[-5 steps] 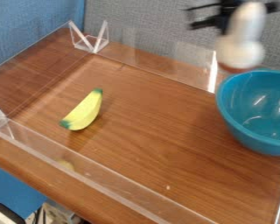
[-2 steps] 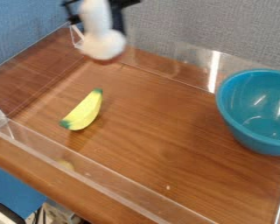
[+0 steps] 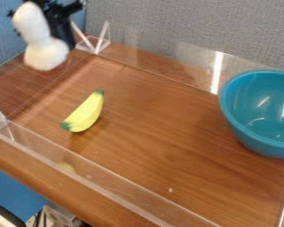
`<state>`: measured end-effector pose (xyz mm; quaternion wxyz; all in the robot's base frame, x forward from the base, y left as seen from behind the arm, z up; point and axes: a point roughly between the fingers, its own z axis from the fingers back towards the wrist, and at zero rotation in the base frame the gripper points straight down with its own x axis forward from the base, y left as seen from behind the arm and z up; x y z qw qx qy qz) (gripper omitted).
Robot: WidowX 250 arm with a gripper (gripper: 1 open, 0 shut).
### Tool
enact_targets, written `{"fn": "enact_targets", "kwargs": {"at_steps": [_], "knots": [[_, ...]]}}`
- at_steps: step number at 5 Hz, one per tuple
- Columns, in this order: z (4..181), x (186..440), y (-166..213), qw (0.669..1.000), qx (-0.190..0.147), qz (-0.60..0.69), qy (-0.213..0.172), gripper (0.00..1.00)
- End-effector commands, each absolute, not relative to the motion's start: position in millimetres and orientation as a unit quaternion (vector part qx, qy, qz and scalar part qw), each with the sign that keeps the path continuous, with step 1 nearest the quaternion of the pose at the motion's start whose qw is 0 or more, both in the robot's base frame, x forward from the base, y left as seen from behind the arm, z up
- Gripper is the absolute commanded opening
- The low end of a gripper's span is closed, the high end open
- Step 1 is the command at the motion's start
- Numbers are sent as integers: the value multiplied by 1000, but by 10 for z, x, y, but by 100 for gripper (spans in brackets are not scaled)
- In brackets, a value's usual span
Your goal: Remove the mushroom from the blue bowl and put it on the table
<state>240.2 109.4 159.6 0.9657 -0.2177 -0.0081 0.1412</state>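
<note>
- One blurred gripper (image 3: 64, 11) sits in the top left corner of the view, above the far left end of the table (image 3: 169, 133); its dark jaws are closed on the thing it holds.
- Hanging from it is a pale, rounded shape with a white upper part and a white, fuzzy lower end, probably the mushroom (image 3: 42, 46), though the blur hides its detail.
- That shape is up in the air, over the table's left far corner, clear of the wood surface as far as I can tell.
- The blue bowl (image 3: 262, 111) stands at the right edge of the table, well apart from the gripper, upright, its glossy inside showing only light reflections.
- A yellow banana (image 3: 84, 111) with a green tip lies flat on the wood left of centre, slanted, between the gripper's side and the bowl but nearer the left.
- Low clear acrylic walls (image 3: 169, 64) edge the table, with small triangular braces at the far left corner.
</note>
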Motion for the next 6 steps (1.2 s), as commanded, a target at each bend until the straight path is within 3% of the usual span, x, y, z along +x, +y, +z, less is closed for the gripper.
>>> {"fn": "enact_targets", "kwargs": {"at_steps": [1, 3, 5, 6], "knots": [[1669, 2323, 1072, 970, -212, 112, -27, 0], [1502, 2332, 1443, 973, -215, 85, -5, 0], [1505, 2238, 1570, 976, -218, 6, 21, 0], [1383, 2151, 1539, 975, -219, 41, 17, 0]]}}
